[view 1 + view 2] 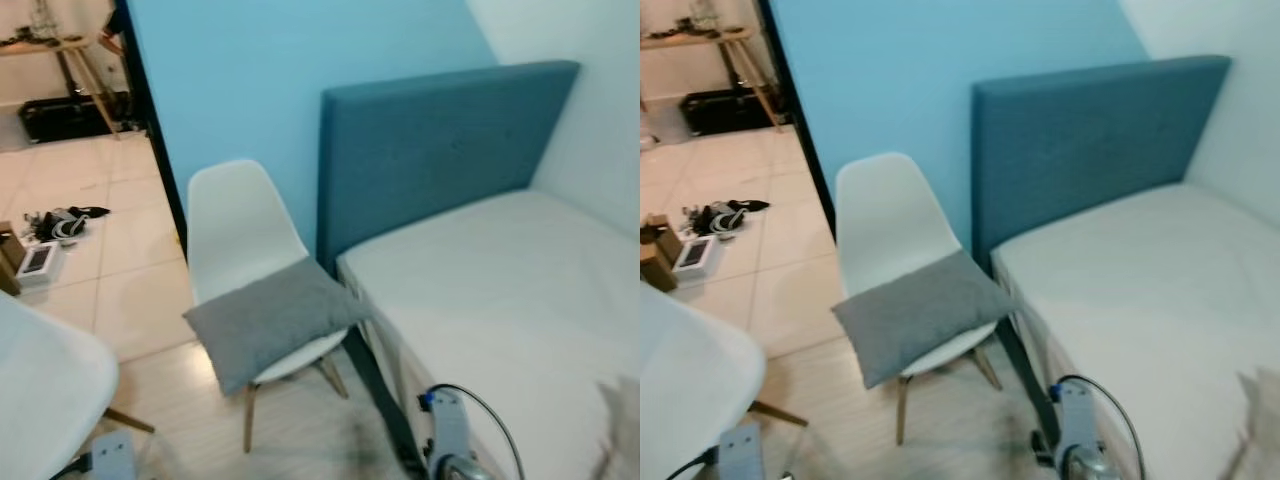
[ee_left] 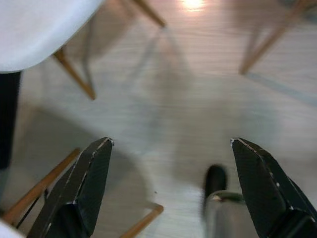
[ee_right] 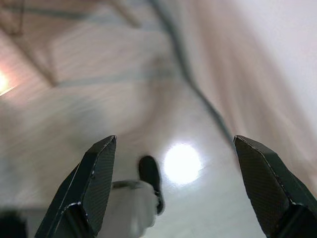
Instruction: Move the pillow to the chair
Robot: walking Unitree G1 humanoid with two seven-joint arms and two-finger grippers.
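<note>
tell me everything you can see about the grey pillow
The pillow is a grey rectangle of what looks like woven fabric, plump and lightly creased. It lies flat on the seat of the white chair, turned at an angle so one corner hangs past the seat's front edge toward the wooden floor. Its far corner reaches toward the bed and appears to meet the bed's edge. No end effector touches it.

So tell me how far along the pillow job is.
Done: the grey pillow lies on the white chair's seat, one corner hanging past the front edge, another reaching toward the bed. In hand: nothing; the left gripper and the right gripper are both open, pointing at the wooden floor. Left: apparently nothing, perhaps centring the pillow.
</note>
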